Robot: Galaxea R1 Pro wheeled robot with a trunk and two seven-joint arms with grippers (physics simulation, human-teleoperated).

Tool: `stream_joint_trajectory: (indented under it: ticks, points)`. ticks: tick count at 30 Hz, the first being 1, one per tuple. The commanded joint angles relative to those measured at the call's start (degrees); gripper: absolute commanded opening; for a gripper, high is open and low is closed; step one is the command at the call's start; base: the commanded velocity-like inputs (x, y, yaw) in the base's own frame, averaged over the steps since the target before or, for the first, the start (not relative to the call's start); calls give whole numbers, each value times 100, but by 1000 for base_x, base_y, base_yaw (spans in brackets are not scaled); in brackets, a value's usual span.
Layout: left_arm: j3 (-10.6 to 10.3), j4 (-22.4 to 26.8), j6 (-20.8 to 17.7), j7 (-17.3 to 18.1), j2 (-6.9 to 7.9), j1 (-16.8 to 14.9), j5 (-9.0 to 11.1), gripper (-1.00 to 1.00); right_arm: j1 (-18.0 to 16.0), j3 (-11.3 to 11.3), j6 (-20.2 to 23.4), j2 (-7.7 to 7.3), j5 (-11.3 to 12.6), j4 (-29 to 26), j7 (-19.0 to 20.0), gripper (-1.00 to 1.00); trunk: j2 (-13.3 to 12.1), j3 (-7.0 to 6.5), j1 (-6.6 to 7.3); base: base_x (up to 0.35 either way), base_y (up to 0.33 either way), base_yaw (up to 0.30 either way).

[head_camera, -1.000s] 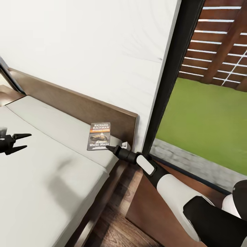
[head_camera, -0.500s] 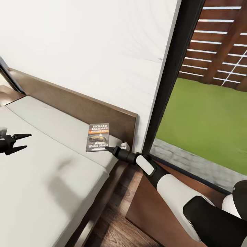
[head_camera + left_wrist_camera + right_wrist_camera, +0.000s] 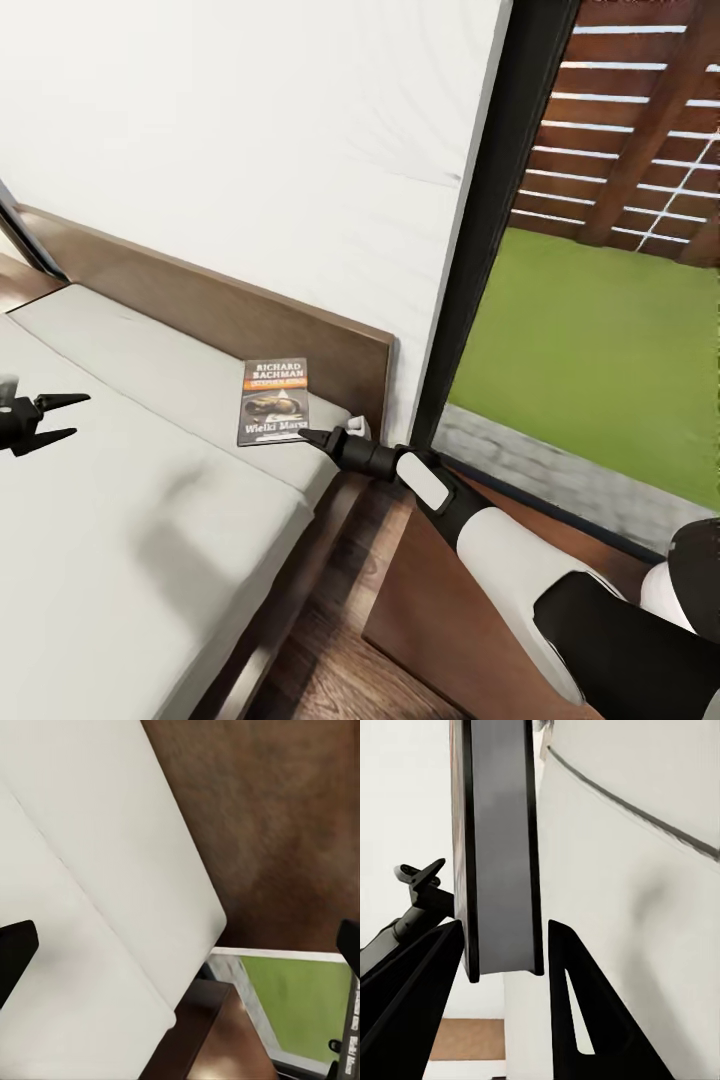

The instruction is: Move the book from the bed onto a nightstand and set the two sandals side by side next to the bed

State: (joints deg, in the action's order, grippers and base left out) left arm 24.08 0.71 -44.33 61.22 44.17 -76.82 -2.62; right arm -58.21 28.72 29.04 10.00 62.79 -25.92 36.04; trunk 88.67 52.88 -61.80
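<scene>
The book (image 3: 272, 402), dark with an orange band, is held up in the air, clear of the bed (image 3: 150, 500). My right gripper (image 3: 306, 435) reaches in from the nightstand side and is shut on the book's near corner. In the right wrist view the book's edge (image 3: 499, 847) stands between the two black fingers (image 3: 412, 1012), which press on both faces. My left gripper (image 3: 58, 417) hovers open over the mattress further left, its fingertips (image 3: 15, 949) wide apart. The two sandals are out of view.
The dark-brown nightstand (image 3: 420, 600) stands under my right arm, between the bed and the black-framed window (image 3: 490, 230). A strip of wood floor (image 3: 320, 670) separates bed and nightstand. The white wall rises behind the headboard (image 3: 200, 305).
The head view has shifted a little. My right gripper and the book have edged slightly left along the headboard. The left gripper has held still.
</scene>
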Motion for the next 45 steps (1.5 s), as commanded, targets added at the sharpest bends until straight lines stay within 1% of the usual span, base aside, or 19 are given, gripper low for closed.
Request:
stream_joint_trajectory:
  ticks: [1, 12, 16, 18, 21, 22, 23, 27, 31, 34, 45]
  points:
    - [27, 0, -41, 18, 7, -2, -28, 100, -7, 14, 25, 0, 38, 8, 18, -100, 2, -3, 0, 0, 0, -122]
    - [27, -1, -41, 23, 48, 59, -28, 100, -7, 13, 39, 0, 32, 15, 50, -100, 2, -91, 0, 0, 0, -131]
    - [27, -1, -38, 147, 77, 143, -56, 100, -3, 15, 40, 0, 32, 16, 51, -100, 2, -123, 0, 0, 0, -134]
    - [27, -1, -32, 286, 97, 187, -114, 100, -1, 21, 40, 0, 32, 14, 52, -100, 2, -139, 0, 0, 0, -135]
    - [27, 1, -19, 541, 138, 241, -273, 100, 0, 65, 42, 0, 32, 14, 52, -100, 2, -164, 0, 0, 0, -135]
    - [27, 0, -13, 625, 158, 252, -340, 100, 8, 127, 44, 0, 32, 15, 52, -100, 2, -172, 0, 0, 0, -135]
    - [27, 0, 1, 779, 201, 269, -474, 100, 14, 165, 45, 0, 32, 15, 52, -100, 2, -180, 0, 0, 0, -135]
    - [27, 0, 16, 1007, 256, 287, -646, 100, 41, 337, 47, 0, 32, 15, 57, -100, 2, -213, 0, 0, 0, -135]
    - [27, 0, 19, 1121, 278, 294, -717, 100, 54, 482, 46, 0, 32, 12, 58, -100, 2, -240, 0, 0, 0, -131]
    - [27, 0, 18, 1159, 286, 297, -741, 100, 62, 539, 46, 0, 34, 13, 54, -100, 2, -252, 0, 0, 0, -92]
    - [22, -1, 12, 1197, 286, 299, -765, 100, 108, 595, 43, 0, 35, 15, 35, -100, 2, -263, 0, 0, 0, -24]
